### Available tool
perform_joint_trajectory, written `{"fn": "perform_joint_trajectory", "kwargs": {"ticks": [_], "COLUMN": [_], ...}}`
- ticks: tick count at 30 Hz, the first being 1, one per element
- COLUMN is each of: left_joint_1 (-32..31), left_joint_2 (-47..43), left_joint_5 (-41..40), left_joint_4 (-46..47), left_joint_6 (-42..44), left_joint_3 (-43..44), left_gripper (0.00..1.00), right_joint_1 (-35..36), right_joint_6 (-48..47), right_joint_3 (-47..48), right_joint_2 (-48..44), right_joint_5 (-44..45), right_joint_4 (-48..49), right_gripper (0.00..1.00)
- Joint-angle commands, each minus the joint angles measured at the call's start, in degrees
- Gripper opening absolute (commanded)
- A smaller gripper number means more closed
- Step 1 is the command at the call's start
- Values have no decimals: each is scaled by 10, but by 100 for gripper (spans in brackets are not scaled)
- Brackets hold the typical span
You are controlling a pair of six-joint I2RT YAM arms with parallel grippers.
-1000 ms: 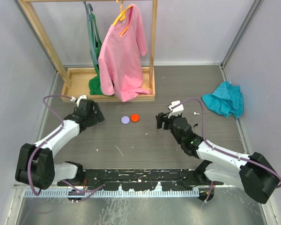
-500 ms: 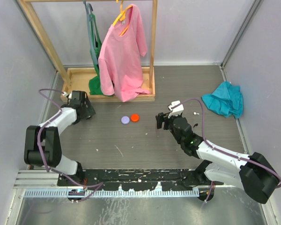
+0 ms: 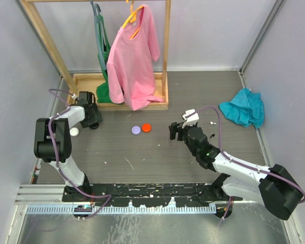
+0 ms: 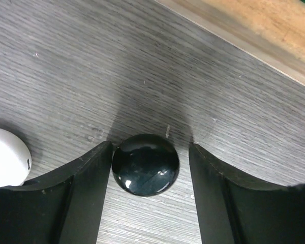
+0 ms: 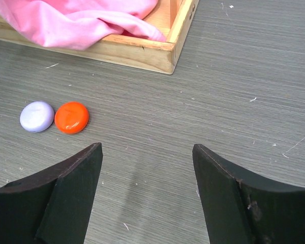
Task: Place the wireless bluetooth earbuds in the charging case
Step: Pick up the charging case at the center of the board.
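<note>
Grey wood-grain table (image 3: 157, 152). On it, at the far side, stands a wooden rack base (image 3: 84, 89). At centre, a lilac round case (image 3: 136, 130) and a red round case (image 3: 146, 127) lie side by side, touching. At left, a white round piece (image 3: 74, 131) lies near a glossy black round piece (image 4: 145, 164). At far right lies a crumpled teal cloth (image 3: 242, 113).
</note>
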Motion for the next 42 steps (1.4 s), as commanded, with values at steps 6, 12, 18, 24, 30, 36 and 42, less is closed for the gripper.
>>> {"fn": "perform_joint_trajectory", "kwargs": {"ticks": [6,12,18,24,30,36,42], "left_joint_1": [2,2,-10,-52,-112,-170,-212], "left_joint_2": [-4,-74,-156,-207,-220,-212,-205], "left_joint_5": [81,140,215,267,291,304,308], "left_joint_4": [-34,-25,-18,-19,-36,-57,-63], "left_joint_6": [16,-9,-39,-62,-81,-79,-92], "left_joint_3": [14,-43,-97,-117,-103,-74,-60], "left_gripper": [47,41,38,38,36,36,35], "right_joint_1": [-1,-1,0,4,63,121,177], "right_joint_6": [1,-8,-40,-97,-259,-427,-579], "right_joint_3": [16,15,15,-11,-51,-35,7], "right_joint_2": [4,6,21,30,33,21,35], "right_joint_5": [7,-30,-133,-252,-341,-382,-366], "right_joint_4": [26,34,55,126,216,178,94], "right_gripper": [77,77,77,77,77,78,78]}}
